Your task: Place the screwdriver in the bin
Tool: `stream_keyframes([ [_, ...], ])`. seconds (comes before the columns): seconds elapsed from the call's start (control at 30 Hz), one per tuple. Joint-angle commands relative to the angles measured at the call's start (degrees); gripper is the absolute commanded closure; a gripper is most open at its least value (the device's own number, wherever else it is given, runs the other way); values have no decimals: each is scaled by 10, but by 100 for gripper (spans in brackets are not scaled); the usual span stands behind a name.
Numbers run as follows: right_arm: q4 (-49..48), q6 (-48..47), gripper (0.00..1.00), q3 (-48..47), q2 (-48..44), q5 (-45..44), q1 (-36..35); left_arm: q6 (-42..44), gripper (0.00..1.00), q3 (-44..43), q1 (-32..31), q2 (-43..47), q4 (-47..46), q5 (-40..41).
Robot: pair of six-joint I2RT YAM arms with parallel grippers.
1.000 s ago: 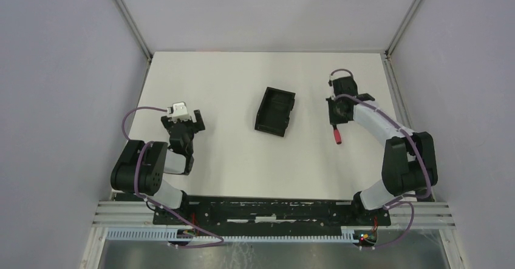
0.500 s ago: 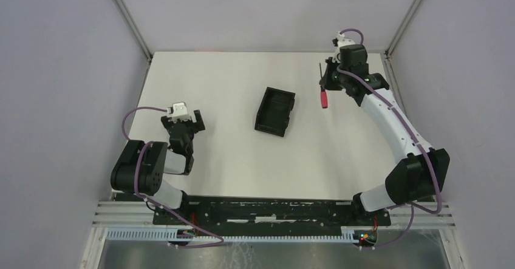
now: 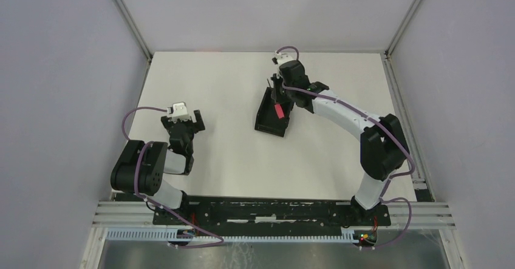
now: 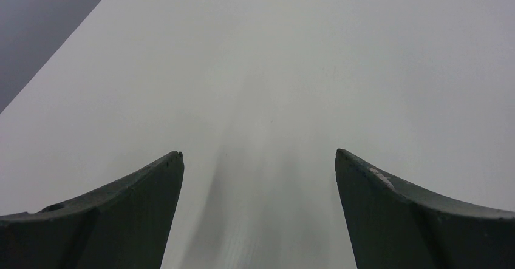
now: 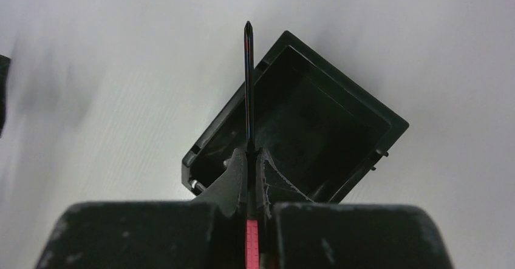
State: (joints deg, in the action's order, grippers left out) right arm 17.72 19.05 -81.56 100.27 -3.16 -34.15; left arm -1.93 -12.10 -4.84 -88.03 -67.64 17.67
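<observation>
Here, the right tool (image 5: 249, 156) is closed tight on the small red-handled, dark metal-shafted screwdriver (image 5: 248, 87), gripping approx. where handle meets shaft. The shaft pts. away from the wrist cam, w/ its tip past one long wall of the small black rectangular low-walled plastic bin (image 5: 322, 123). Top view: screwdriver (image 3: 277, 110) is held over the bin (image 3: 262, 125), red handle above its interior; contact w/ the bin cannot be told. The bin sits mid-way across the white flat surface (image 3: 212, 87). The left tool (image 4: 258, 153) is near its base, fingers spread wide, holding nothing.
</observation>
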Motion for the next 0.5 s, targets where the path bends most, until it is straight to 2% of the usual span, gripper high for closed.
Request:
stream_keyframes([
  [0.0,-72,-23,100,20,35,-15,-6,-8,0,-9,1,-1,-21,-1],
  [0.17,-87,-21,99,23,74,-12,-6,-7,0,-9,1,-1,-21,0],
  [0.23,-86,-21,87,21,83,-13,-6,-7,0,-9,1,-1,-21,0],
  [0.27,-84,-21,77,19,85,-14,-6,-8,0,-9,1,-1,-20,-1],
  [0.33,-82,-21,64,15,84,-12,-6,-8,0,-9,1,-1,-21,-1],
  [0.4,-81,-22,56,10,76,-8,-6,-8,0,-9,1,-1,-21,-1],
  [0.47,-81,-22,55,5,62,-6,-6,-8,0,-9,1,-1,-21,0],
])
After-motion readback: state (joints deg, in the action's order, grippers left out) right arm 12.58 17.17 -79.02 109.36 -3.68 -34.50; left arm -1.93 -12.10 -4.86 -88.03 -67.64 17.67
